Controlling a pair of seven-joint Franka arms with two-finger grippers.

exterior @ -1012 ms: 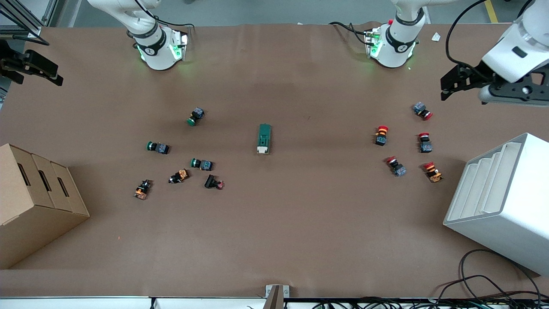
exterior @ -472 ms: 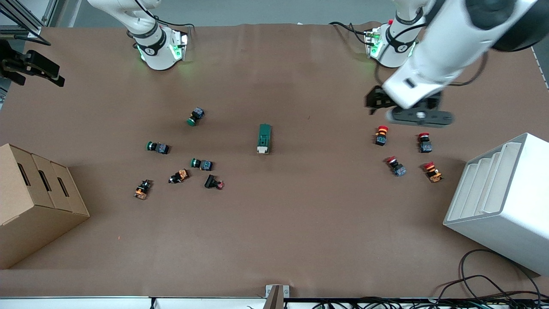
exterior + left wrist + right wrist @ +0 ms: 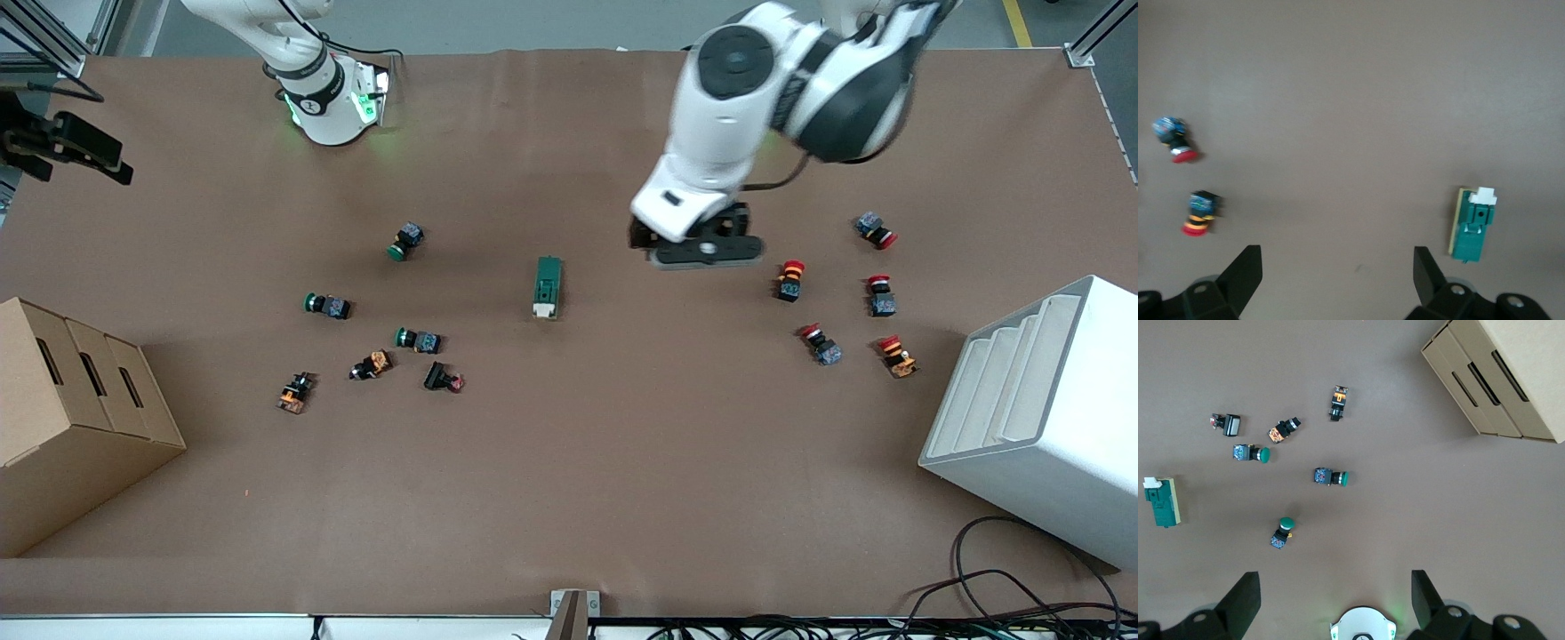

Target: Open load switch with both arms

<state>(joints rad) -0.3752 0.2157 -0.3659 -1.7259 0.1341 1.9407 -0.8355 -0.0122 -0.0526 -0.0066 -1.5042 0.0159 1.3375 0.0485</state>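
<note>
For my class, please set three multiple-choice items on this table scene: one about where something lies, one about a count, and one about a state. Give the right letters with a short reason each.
1. Where does the load switch lie?
A. mid-table, between the two groups of push buttons
B. inside the cardboard box
C. on the white rack

2. How many red-capped push buttons lie in the group toward the left arm's end of the table?
A. two
B. five
C. nine

3. What is the state of the left tool?
A. shut on the load switch
B. open and holding nothing
C. shut on a push button

Answers:
1 A: the front view shows it alone on the brown table, with buttons toward either end.
2 B: five red caps show there, beside the white rack.
3 B: the left wrist view shows its fingers wide apart with only table between them.

The right tool is likewise open, near its own base.
</note>
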